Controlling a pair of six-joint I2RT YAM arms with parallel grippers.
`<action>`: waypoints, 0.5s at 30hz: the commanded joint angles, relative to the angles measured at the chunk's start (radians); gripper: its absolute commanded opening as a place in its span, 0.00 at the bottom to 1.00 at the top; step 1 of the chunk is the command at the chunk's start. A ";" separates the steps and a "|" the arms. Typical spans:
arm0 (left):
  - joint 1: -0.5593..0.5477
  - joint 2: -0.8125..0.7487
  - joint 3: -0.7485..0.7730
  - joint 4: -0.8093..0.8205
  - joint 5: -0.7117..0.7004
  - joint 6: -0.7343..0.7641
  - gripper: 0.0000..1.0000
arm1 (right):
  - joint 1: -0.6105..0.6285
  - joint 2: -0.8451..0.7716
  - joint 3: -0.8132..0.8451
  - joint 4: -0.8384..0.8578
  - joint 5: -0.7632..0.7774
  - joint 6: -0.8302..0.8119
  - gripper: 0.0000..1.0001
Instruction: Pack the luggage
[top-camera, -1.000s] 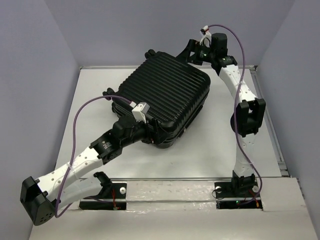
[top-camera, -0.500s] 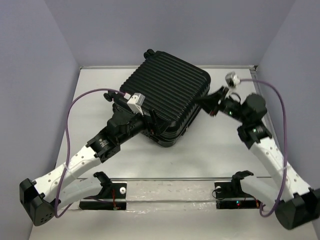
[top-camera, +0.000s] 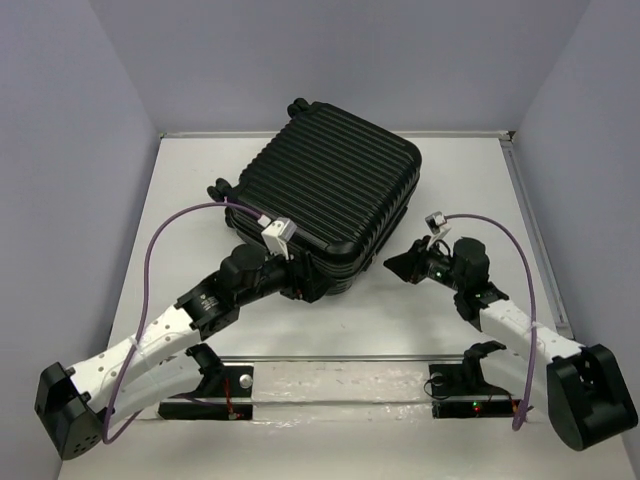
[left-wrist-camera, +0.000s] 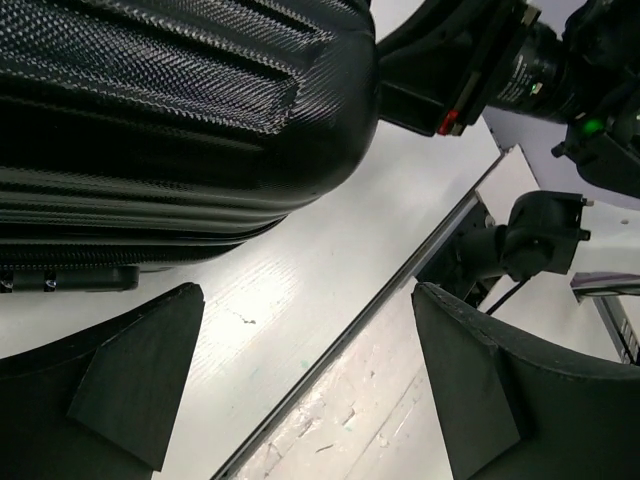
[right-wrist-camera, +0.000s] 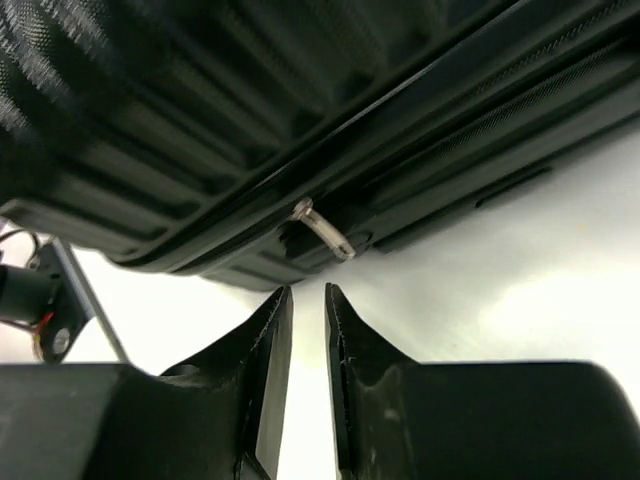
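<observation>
The luggage (top-camera: 335, 190), a big black ribbed hard-shell case, lies shut on the white table, skewed to the table's edges. My left gripper (top-camera: 300, 282) sits at its nearest corner; in the left wrist view its fingers (left-wrist-camera: 135, 375) stand wide open over bare table, with the luggage (left-wrist-camera: 170, 110) just beyond them. My right gripper (top-camera: 400, 268) is low beside the case's near-right side. Its jaws (right-wrist-camera: 308, 292) are only a narrow slit apart with nothing between them. They point at a silvery zipper pull (right-wrist-camera: 322, 230) on the luggage seam, just short of it.
A metal strip (top-camera: 400, 357) marks the table's near edge, with both arm bases (top-camera: 470, 385) on its near side. Grey walls close in the table on the left, right and back. In the left wrist view the right arm's wrist (left-wrist-camera: 520, 70) is close by.
The right arm has swung from the luggage's far right corner down to its near-right side, and its jaws have narrowed from wide to a slit. The left arm shifted only slightly.
</observation>
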 joint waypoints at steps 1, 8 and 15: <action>-0.005 0.035 -0.012 0.105 0.020 -0.006 0.98 | -0.001 0.095 0.078 0.199 -0.002 -0.072 0.26; -0.013 0.107 0.017 0.145 0.014 -0.009 0.97 | -0.001 0.225 0.141 0.187 -0.094 -0.166 0.34; -0.014 0.147 0.044 0.157 0.011 -0.002 0.97 | -0.001 0.310 0.158 0.198 -0.151 -0.186 0.50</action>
